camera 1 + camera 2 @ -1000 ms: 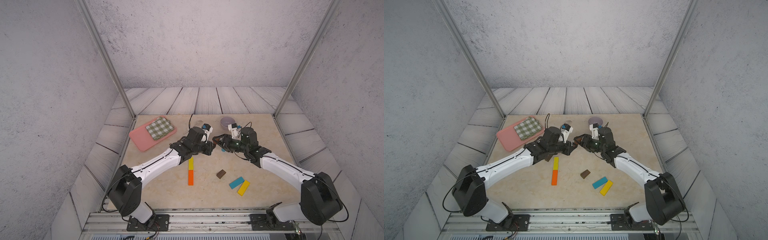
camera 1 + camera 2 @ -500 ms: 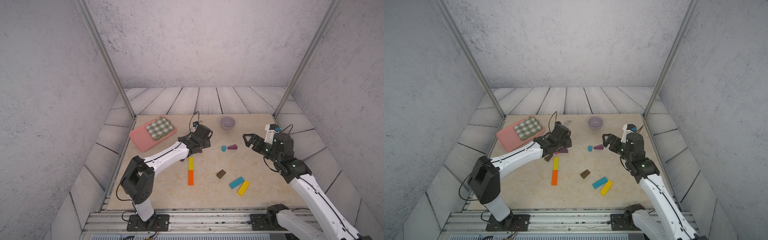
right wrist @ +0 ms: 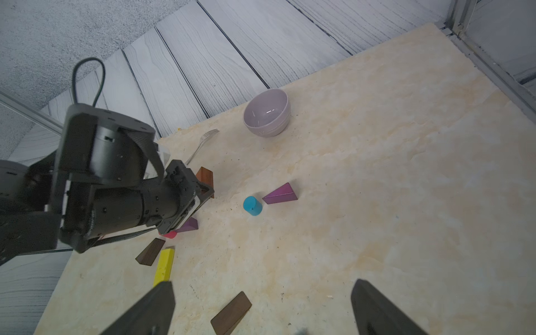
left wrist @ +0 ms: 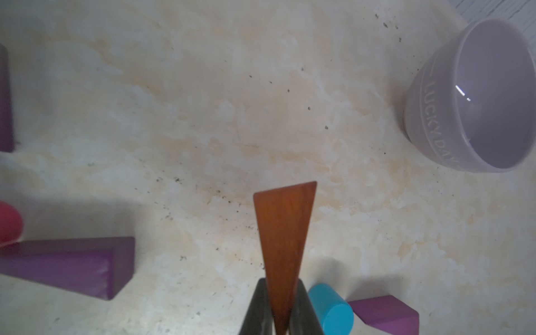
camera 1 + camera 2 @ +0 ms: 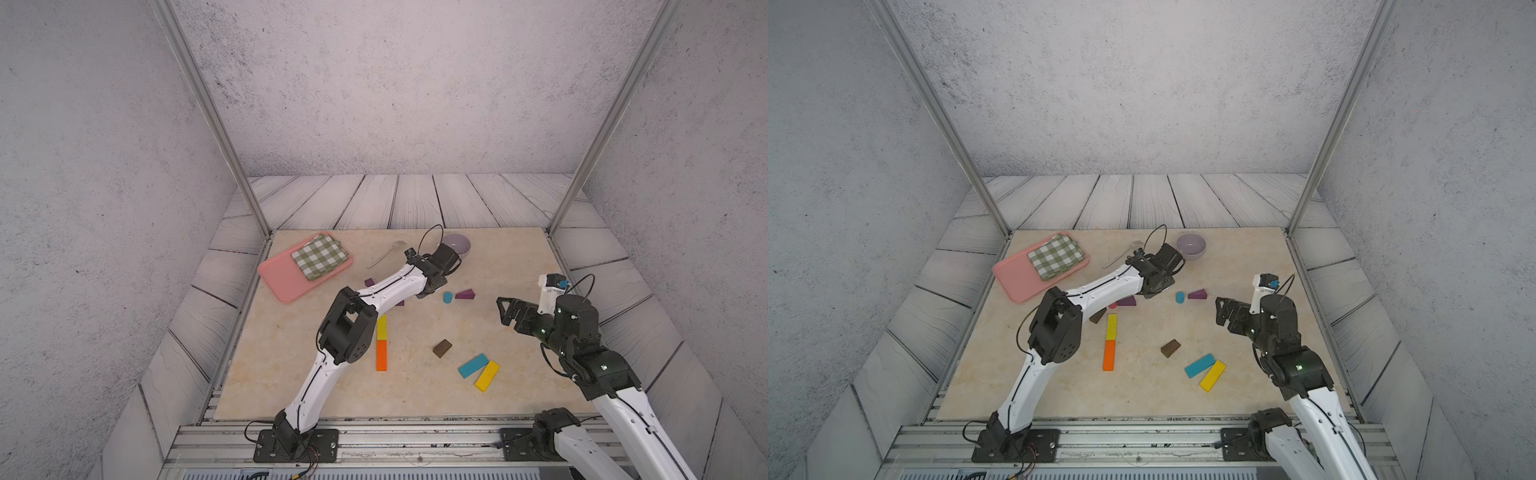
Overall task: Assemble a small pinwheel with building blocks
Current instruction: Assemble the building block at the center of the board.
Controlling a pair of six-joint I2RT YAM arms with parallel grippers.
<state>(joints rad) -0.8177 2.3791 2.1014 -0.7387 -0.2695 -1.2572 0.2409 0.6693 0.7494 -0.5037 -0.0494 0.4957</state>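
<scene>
At the near right of the pale marbled worktop (image 5: 415,395), leave alone the flat blue wooden bar (image 5: 473,365) and flat yellow wooden bar (image 5: 487,375) lying side by side and touching, likewise the small dark brown wooden wedge (image 5: 441,348) just behind them and, nearer the middle, the flat orange wooden bar (image 5: 381,355) set end to end with a second flat yellow bar (image 5: 382,327). Hold the right pincer (image 5: 503,311) as seen: spread wide, empty, raised over the right side and well apart from the work. Under the left forearm (image 5: 1100,286), mind another dark brown wedge (image 5: 1097,316), a short pink wooden cylinder (image 5: 1113,306) and a purple wooden wedge (image 5: 1126,301). Farther in, treat the short blue wooden cylinder (image 5: 447,297) as the likely hub, with a second purple wedge (image 5: 465,294) just beside, thin end towards that hub. Note the left pincer (image 4: 280,290) clamped on the thin end of a reddish-brown wooden wedge (image 4: 285,232), thick end pointing away, right next to the blue cylinder and probably just off the worktop, though hard to judge from these angles. Judged as the placing of a blade: lower slowly, swing the thin end towards the hub, stop short of nudging cylinder or purple wedge, seat the flat face fully, then part the pincer and lift straight up. Stay clear of the metal fork (image 5: 1121,255) and round lilac bowl (image 5: 1192,254) at the far edge.
</scene>
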